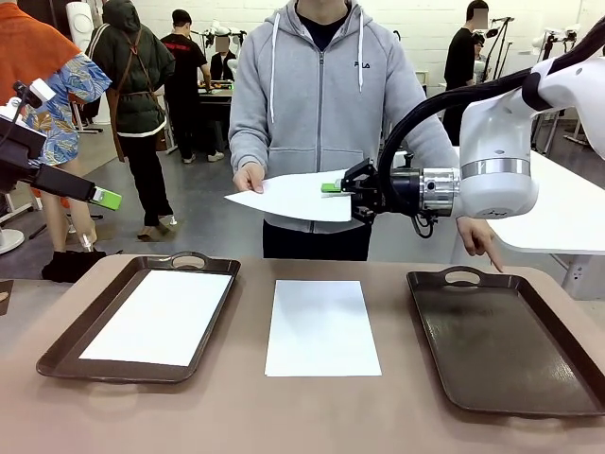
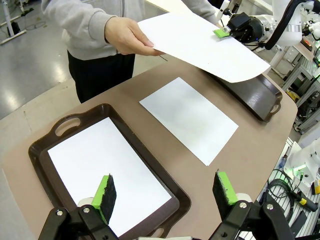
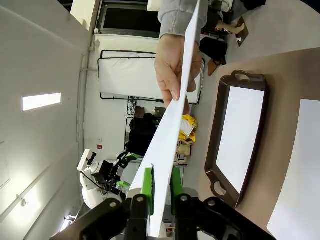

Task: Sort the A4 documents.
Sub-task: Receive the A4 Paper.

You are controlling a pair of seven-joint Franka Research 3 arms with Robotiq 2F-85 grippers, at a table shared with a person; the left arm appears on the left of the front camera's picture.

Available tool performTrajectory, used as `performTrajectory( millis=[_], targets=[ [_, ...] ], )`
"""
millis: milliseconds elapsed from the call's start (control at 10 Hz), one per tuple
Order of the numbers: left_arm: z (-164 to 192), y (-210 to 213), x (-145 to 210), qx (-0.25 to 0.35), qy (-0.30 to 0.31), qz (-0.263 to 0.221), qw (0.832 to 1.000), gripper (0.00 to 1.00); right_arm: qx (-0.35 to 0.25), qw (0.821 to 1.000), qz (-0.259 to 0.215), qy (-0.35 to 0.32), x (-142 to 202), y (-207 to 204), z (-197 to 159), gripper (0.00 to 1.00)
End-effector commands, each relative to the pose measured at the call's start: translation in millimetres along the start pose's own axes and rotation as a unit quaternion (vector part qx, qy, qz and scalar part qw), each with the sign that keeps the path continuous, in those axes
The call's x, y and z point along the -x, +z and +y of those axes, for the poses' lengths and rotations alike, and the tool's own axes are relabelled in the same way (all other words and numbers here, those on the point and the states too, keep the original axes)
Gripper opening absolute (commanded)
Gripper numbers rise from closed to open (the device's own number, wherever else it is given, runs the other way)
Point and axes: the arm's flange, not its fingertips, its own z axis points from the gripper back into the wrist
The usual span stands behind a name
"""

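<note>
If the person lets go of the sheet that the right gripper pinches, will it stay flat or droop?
Probably it will droop: the sheet is thin and curves slightly between the hand and the right gripper. It looks light, so the pinch at one edge should likely hold it, though it may swing.

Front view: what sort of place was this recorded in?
Probably a robotics lab or data-collection hall: the white robot's right gripper is shut on a sheet that a person holds, two dark trays sit staged on the table, and other people stand across the open floor.
</note>
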Motion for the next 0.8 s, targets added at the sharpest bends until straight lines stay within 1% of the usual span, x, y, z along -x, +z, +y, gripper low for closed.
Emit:
performTrajectory(
  millis=[0,500,600,700],
  targets=[
    [0.1,-0.2,0.0,-0.001,-0.001,-0.001,1.0,1.0,-0.017,1.0,-0.005,-0.007,-7.7,-1.4,-1.0,0.01],
    [0.1,-0.2,0.0,-0.001,-0.001,-0.001,1.0,1.0,-0.008,1.0,0.0,-0.015,-6.7,1.2,-5.7,0.0],
    [0.1,-0.2,0.0,-0.001,-0.001,-0.001,1.0,1.0,-0.01,1.0,0.017,-0.002,-5.0,-0.4,-1.7,0.0],
    [0.1,-0.2,0.0,-0.001,-0.001,-0.001,1.0,1.0,0.001,1.0,-0.001,-0.004,-1.3,1.6,-4.1,0.0]
  ],
)
